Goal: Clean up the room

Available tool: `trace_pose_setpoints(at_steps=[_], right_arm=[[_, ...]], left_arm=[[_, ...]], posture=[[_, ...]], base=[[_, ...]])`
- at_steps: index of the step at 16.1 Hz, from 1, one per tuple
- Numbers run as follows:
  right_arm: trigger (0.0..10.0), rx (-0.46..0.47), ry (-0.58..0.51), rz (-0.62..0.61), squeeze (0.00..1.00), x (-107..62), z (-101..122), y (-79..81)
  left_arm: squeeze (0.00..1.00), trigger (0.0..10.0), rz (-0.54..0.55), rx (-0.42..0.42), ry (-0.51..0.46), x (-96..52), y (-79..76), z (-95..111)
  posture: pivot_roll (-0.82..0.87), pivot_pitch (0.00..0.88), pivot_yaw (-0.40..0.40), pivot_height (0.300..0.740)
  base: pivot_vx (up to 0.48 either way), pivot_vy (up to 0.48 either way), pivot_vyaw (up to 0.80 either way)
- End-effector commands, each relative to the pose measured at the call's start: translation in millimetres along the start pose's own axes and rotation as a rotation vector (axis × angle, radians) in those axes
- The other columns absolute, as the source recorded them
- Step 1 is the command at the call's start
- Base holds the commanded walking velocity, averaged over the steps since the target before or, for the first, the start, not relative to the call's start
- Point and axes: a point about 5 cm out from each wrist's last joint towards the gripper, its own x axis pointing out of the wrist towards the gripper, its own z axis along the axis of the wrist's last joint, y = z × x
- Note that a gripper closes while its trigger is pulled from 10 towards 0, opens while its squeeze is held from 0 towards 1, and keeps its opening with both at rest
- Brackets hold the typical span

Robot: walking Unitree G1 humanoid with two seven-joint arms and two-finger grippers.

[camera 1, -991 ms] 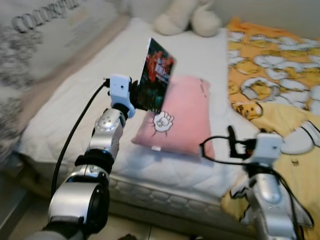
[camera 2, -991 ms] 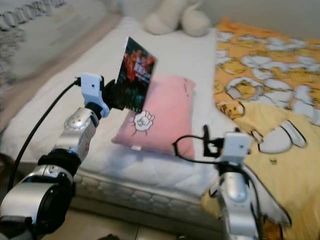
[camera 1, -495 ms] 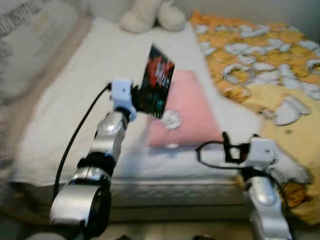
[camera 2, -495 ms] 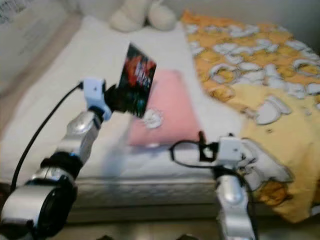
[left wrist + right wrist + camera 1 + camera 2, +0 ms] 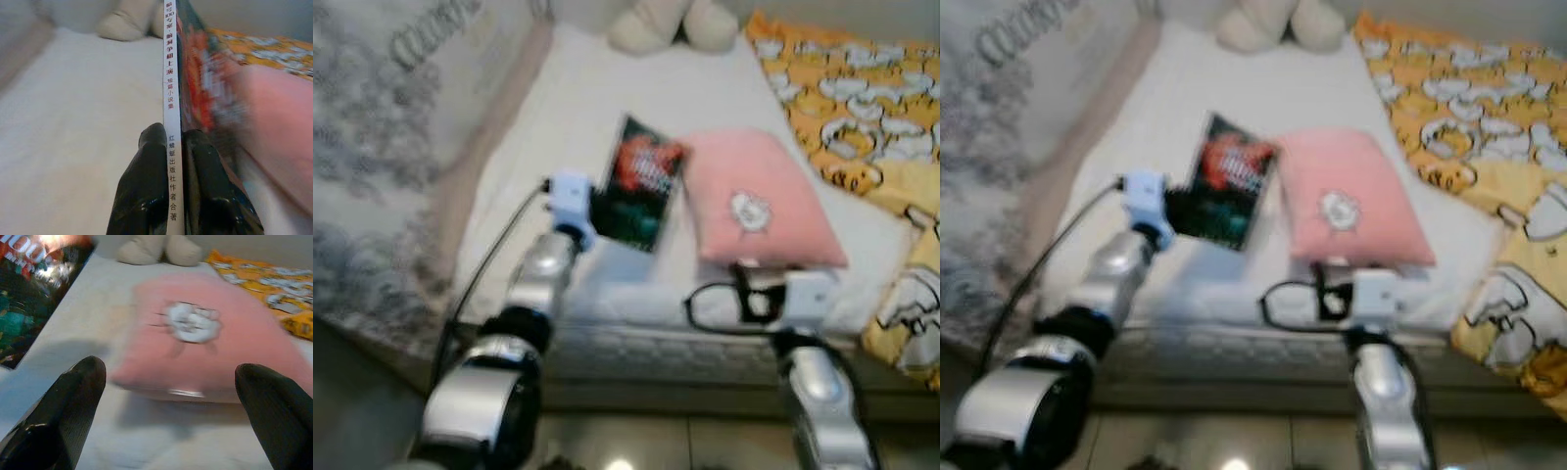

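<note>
White bedding covers the bed (image 5: 607, 108) ahead of you in the head views, with a pink pillow (image 5: 759, 201) lying on it, an orange-and-yellow patterned blanket (image 5: 862, 98) to its right and a cream plush toy (image 5: 671, 24) at the far end. Your left gripper (image 5: 597, 211) holds a dark book (image 5: 641, 186) with a red-and-green cover up above the mattress, just left of the pillow. Your right gripper (image 5: 749, 294) sits near the bed's front edge, by the pillow's near end.

From the left wrist, you see both black fingers (image 5: 146, 191) clamped tight on the book's white spine (image 5: 170, 112), which carries printed characters; the cover faces the pillow side.

From the right wrist, your fingers (image 5: 73, 396) are spread wide with nothing between them, pointing at the pillow (image 5: 205, 338); the book's cover (image 5: 34, 289) shows off to one side.
</note>
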Motion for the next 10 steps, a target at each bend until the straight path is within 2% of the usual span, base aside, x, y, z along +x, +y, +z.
trace_pose_setpoints(at_steps=[1,10], right_arm=[[10.0,-0.013,-0.008,-0.021,0.0,-0.7,2,-8.8],[10.0,-0.022,0.003,-0.004,0.0,-3.9,-1,-7.6]], left_arm=[[0.0,10.0,0.003,0.001,-0.051,5.8,-5.1,14],[0.0,10.0,0.04,-0.056,-0.016,8.0,-14.7,7]], posture=[[-0.09,0.0,0.019,0.74],[-0.1,0.0,0.024,0.74]], base=[[0.0,0.0,0.0],[0.438,0.0,0.0]])
